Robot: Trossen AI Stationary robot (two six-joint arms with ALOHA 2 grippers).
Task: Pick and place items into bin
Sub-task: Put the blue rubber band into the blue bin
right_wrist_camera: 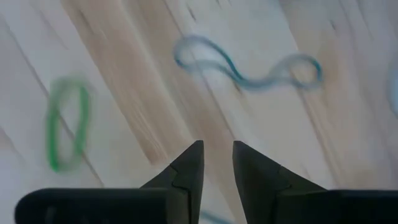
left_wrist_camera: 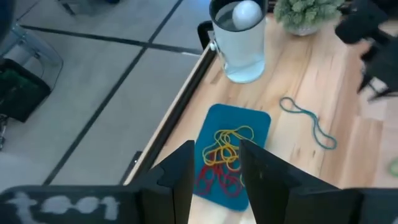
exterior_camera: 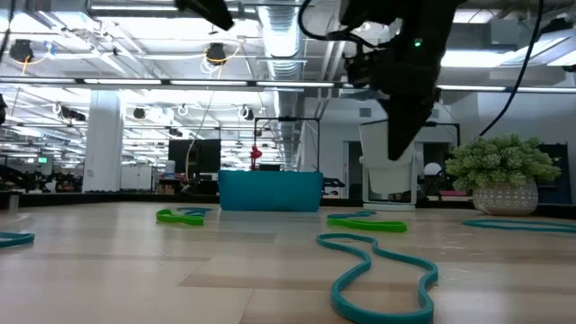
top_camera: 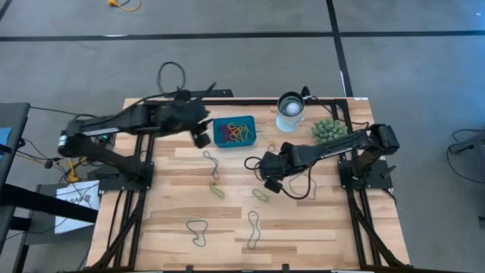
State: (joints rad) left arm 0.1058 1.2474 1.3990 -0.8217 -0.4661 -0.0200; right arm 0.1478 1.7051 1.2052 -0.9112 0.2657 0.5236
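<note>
- The left gripper [top_camera: 201, 139], dark and two-fingered, hangs over the wooden slatted table [top_camera: 303, 227] just at nine o'clock of the bin; in the left wrist view its fingers [left_wrist_camera: 180, 180] stand apart with a clear gap and nothing between them; through that gap the bin's contents show.
- The small teal-blue rectangular bin [top_camera: 234, 131] with rounded corners sits toward twelve o'clock on the table; it holds a tangle of thin red, orange and yellow rubber-band loops [left_wrist_camera: 225, 158]; in the low view its teal wall [exterior_camera: 270, 191] stands at the far side of the table.
- Loose bands lie on the bare wood: a grey-teal elongated loop [top_camera: 211, 164] at six o'clock of the bin; a green loop [top_camera: 217, 190] just below it; a twisted grey loop [top_camera: 197, 231] toward seven o'clock of the table; a long grey loop [top_camera: 252, 229] near six o'clock; a small green loop [top_camera: 261, 195] just beside the right gripper.
- The right gripper [top_camera: 271, 184] is low over the table's middle, at five o'clock of the bin; its fingers [right_wrist_camera: 186, 171] are parted a little and empty; beyond them lie a green loop [right_wrist_camera: 67, 122] and a twisted teal loop [right_wrist_camera: 249, 65], both apart from the fingertips.
- A round white-and-metal cup [top_camera: 290, 111] stands at three o'clock of the bin; a spiky green plant ball [top_camera: 329, 130] sits further right.
</note>
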